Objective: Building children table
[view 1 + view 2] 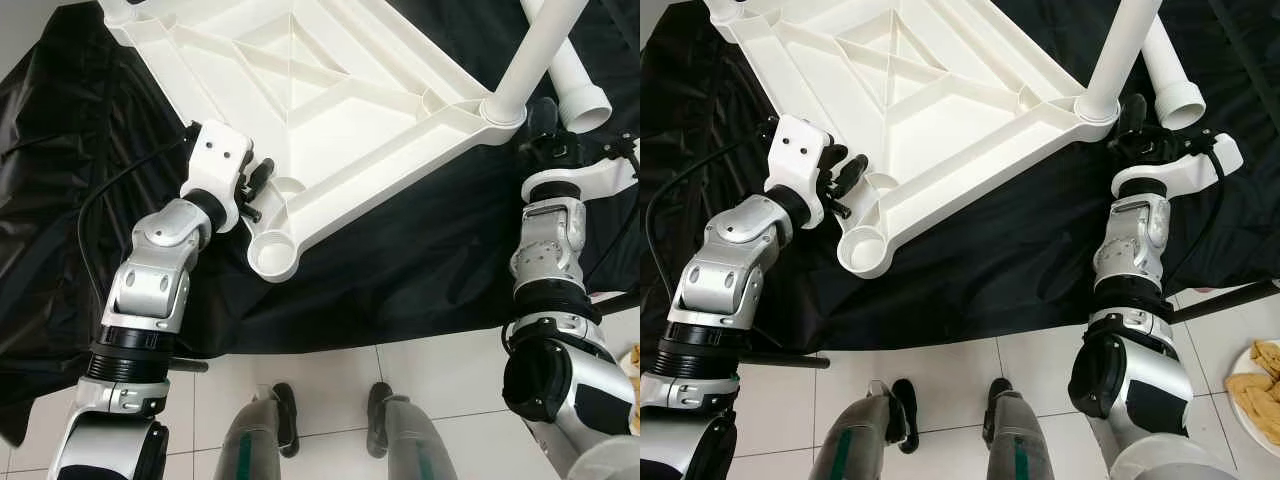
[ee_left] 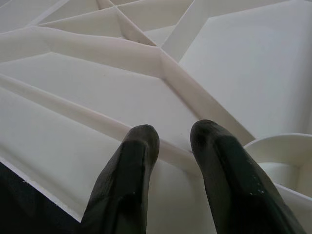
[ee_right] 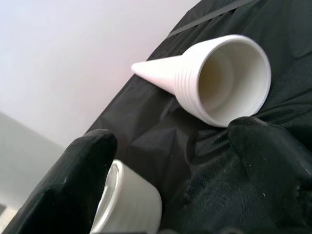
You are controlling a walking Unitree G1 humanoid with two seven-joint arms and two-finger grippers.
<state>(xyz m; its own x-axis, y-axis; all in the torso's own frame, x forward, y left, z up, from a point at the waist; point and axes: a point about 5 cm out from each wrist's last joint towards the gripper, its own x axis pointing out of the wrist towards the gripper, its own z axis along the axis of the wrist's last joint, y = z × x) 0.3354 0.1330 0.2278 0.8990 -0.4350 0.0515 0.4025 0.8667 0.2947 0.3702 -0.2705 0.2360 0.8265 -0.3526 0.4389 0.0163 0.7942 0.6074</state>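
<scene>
The white plastic table top lies upside down on a black cloth. One white leg stands in the right corner socket. A loose leg lies on the cloth just beyond it. The near corner socket is empty. My left gripper rests on the table's ribbed underside beside that socket, its fingers slightly apart and holding nothing. My right gripper is open between the fitted leg's base and the loose leg's threaded open end.
The cloth ends at a white tiled floor where my feet stand. A white tray with a yellow cloth sits on the floor at the right. A black cable loops by my left arm. A black rod crosses behind my right arm.
</scene>
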